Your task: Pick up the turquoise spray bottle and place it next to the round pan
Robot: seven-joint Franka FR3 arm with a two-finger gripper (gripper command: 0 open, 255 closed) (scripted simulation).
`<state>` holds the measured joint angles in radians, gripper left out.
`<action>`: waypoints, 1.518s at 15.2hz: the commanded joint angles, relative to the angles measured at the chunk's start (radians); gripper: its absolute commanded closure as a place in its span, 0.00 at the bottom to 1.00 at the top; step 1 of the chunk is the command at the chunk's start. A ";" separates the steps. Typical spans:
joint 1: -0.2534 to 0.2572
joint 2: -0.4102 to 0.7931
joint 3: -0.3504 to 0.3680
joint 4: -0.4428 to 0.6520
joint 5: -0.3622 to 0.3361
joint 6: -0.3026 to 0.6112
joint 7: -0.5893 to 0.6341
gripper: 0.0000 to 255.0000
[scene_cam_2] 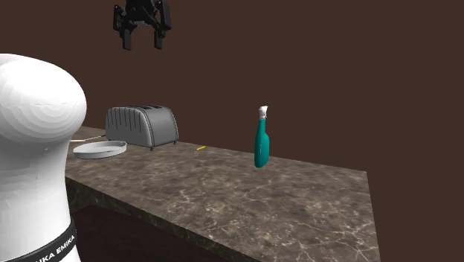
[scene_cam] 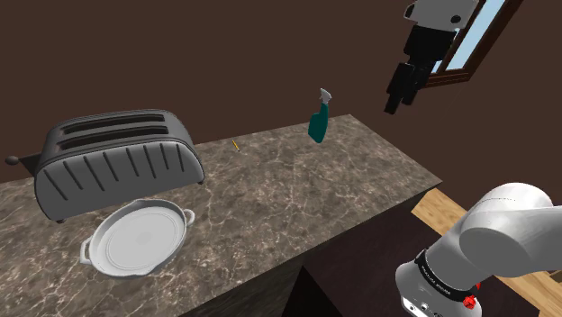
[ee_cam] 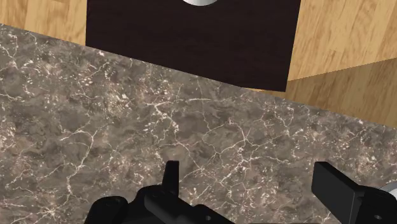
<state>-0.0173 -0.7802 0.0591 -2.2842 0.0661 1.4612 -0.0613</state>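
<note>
Our white arm [scene_cam: 504, 236] reaches up from its base and carries the wrist high. Our black gripper [scene_cam: 402, 101] hangs there pointing downward, tilted a little in the shoulder view. Its two fingers [ee_cam: 334, 186] stand well apart, and we hold nothing between them.

The top edge crops the claw [scene_cam_2: 142, 43]; the counter's [scene_cam_2: 245, 195] yellow speck [scene_cam_2: 200, 148] is unidentifiable.
</note>
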 commanded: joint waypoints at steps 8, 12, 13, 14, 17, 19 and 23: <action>-0.036 0.207 -0.049 0.048 -0.044 0.166 -0.050 0.00; -0.054 0.337 -0.076 0.102 -0.060 0.245 -0.075 0.00; -0.058 0.370 -0.083 0.119 -0.063 0.263 -0.081 0.00; -0.062 0.404 -0.089 0.137 -0.065 0.280 -0.087 0.00; -0.074 0.506 -0.108 0.199 -0.070 0.324 -0.105 0.00; -0.081 0.576 -0.120 0.246 -0.070 0.349 -0.117 0.00; -0.097 0.717 -0.142 0.356 -0.066 0.386 -0.141 0.00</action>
<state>-0.1085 -0.1043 -0.0752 -1.9695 -0.0007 1.8451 -0.1929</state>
